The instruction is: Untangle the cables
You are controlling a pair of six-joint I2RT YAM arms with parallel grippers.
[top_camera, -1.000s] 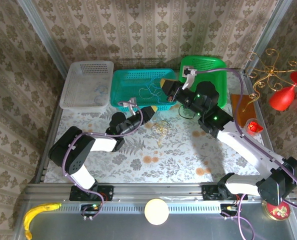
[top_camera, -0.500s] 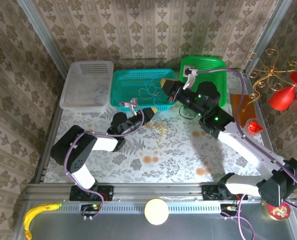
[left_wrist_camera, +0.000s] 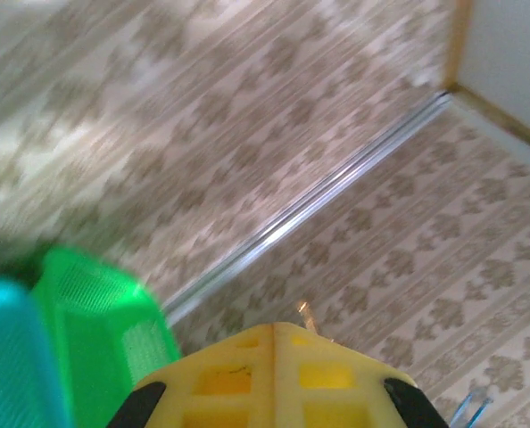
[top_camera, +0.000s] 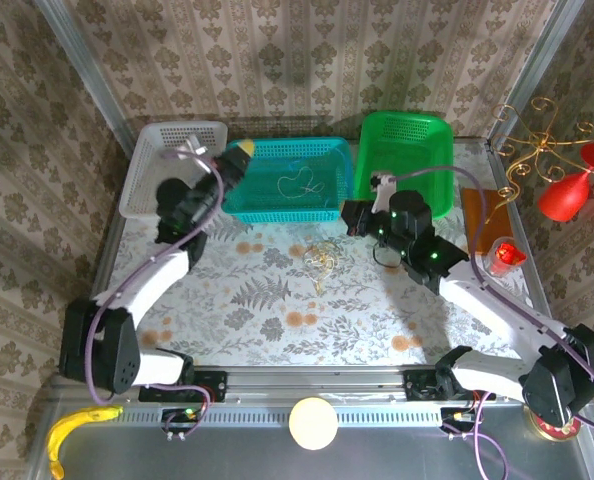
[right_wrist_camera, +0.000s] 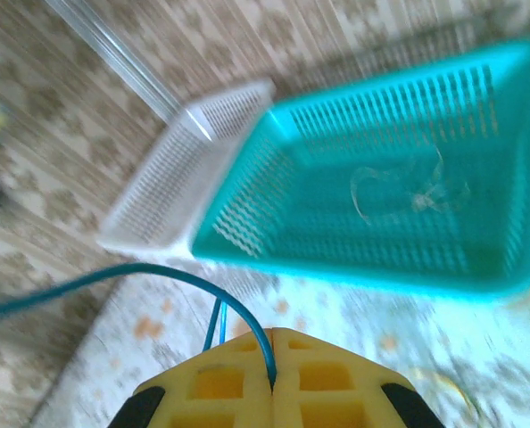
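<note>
Pinching a blue cable [right_wrist_camera: 149, 267], right end effector [right_wrist_camera: 272, 334] near teal basket [right_wrist_camera: 336, 267], left end effector [left_wrist_camera: 274, 330] pressed together

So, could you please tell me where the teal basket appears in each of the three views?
Top external: the teal basket is at upper centre, between the white basket and the green basket.
Left wrist: a teal sliver at the lower left edge, beside the green basket.
Right wrist: upper right, large and tilted.
Shared landmark: the patterned wallpaper behind it.
</note>
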